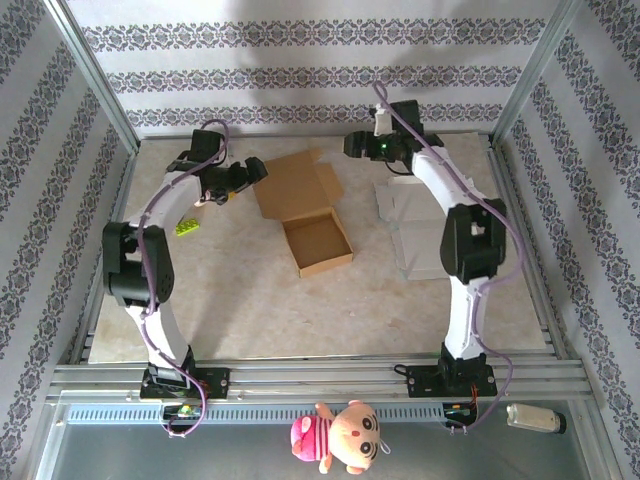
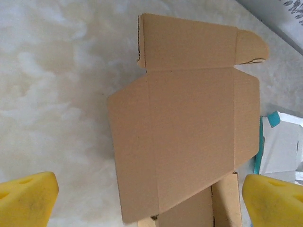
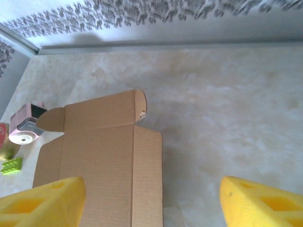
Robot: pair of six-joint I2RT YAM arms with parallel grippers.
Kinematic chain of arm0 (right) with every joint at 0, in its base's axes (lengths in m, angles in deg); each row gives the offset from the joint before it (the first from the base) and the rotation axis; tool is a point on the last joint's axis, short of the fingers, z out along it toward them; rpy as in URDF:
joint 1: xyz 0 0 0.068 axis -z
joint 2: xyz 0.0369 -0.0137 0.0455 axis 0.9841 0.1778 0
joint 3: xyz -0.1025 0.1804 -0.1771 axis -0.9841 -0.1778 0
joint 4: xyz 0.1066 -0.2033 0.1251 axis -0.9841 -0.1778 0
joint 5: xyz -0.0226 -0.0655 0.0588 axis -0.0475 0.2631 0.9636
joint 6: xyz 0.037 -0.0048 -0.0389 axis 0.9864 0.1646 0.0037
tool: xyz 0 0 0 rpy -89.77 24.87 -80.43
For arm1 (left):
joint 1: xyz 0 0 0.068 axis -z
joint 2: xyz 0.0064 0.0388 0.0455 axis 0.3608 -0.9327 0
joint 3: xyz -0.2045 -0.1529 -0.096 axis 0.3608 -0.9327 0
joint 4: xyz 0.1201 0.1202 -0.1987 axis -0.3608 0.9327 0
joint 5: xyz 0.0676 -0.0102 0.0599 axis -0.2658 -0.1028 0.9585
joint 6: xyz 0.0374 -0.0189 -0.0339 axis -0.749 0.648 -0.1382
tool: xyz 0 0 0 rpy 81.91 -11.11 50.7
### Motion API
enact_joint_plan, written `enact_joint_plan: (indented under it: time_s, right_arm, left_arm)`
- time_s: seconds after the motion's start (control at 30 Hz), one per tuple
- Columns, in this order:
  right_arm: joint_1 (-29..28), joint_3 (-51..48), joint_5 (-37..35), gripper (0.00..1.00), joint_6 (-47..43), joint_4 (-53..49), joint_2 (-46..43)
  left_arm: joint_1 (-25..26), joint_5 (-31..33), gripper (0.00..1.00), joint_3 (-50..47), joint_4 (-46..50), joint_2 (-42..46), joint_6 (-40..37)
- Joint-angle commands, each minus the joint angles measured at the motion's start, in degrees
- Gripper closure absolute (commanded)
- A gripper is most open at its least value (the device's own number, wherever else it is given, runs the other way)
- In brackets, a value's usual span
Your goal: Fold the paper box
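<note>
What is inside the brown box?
The paper box looks empty inside: just its bare cardboard floor shows. Anything under its folded-open lid is covered, so I cannot tell about that.

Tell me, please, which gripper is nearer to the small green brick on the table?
Left. The left gripper sits just up and right of the green brick in the top view; the right gripper is on the far side of the paper box.

White links (image 1: 462, 315), black joints (image 1: 128, 265), purple cables (image 1: 147, 322), yellow foam claw pads (image 2: 26, 201)
</note>
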Motion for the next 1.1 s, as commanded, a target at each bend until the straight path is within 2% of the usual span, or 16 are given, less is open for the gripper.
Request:
enact_joint_plan:
  time_s: [0.0,0.1,0.17,0.2,0.3,0.4,0.47,0.57,0.63,0.67,0.83,1.0,1.07]
  right_arm:
    - [-0.9,10.0,6.6,0.21,-0.5,-9.9,7.5]
    - [-0.8,17.4,7.1,0.2,-0.4,-15.2,13.3]
    - [-0.8,18.7,7.9,0.21,0.1,-16.3,14.7]
    - [-0.8,18.5,8.3,0.2,0.4,-16.1,14.6]
    - [-0.8,17.2,8.5,0.2,0.0,-15.5,13.7]
    - [-0.7,16.1,7.7,0.2,-2.7,-15.7,12.8]
    - [-0.6,16.0,6.8,0.2,-3.7,-16.0,12.9]
    - [-0.3,16.2,6.3,0.19,-4.5,-16.7,13.3]
    - [-0.2,16.2,6.0,0.19,-4.9,-17.0,13.5]
    - [0.0,16.3,5.6,0.19,-5.0,-17.3,13.8]
    - [0.3,16.1,2.7,0.18,-6.7,-20.4,13.8]
    - [-0.1,13.2,8.1,0.28,-6.9,-19.7,11.9]
    - [-0.3,11.6,9.1,0.36,-6.4,-18.2,11.0]
  left_arm:
    - [-0.2,-7.2,0.0,1.5,-1.3,-3.3,0.4]
    - [-0.2,-10.1,0.01,-1.0,-6.7,-5.0,3.5]
    - [-0.2,-11.7,0.06,-2.7,-10.4,-5.9,5.3]
    - [-0.2,-12.3,0.11,-3.4,-12.0,-6.3,5.7]
    - [-0.2,-12.7,0.38,-4.9,-15.4,-7.3,6.1]
    - [-0.2,-13.3,0.46,-3.6,-15.8,-9.3,5.8]
    - [-0.2,-14.2,0.55,-2.0,-15.6,-10.9,5.5]
    - [-0.2,-14.5,0.76,-0.2,-14.7,-12.0,4.9]
    - [-0.2,-14.5,0.94,0.9,-13.8,-12.2,3.9]
    - [-0.2,-14.6,0.99,1.4,-13.2,-12.2,3.1]
    - [-0.2,-17.6,1.0,4.1,-11.1,-11.1,-3.1]
    - [-0.1,-18.3,1.0,4.8,-12.3,-8.5,-8.5]
    - [-0.1,-19.0,1.0,4.5,-13.9,-7.8,-9.5]
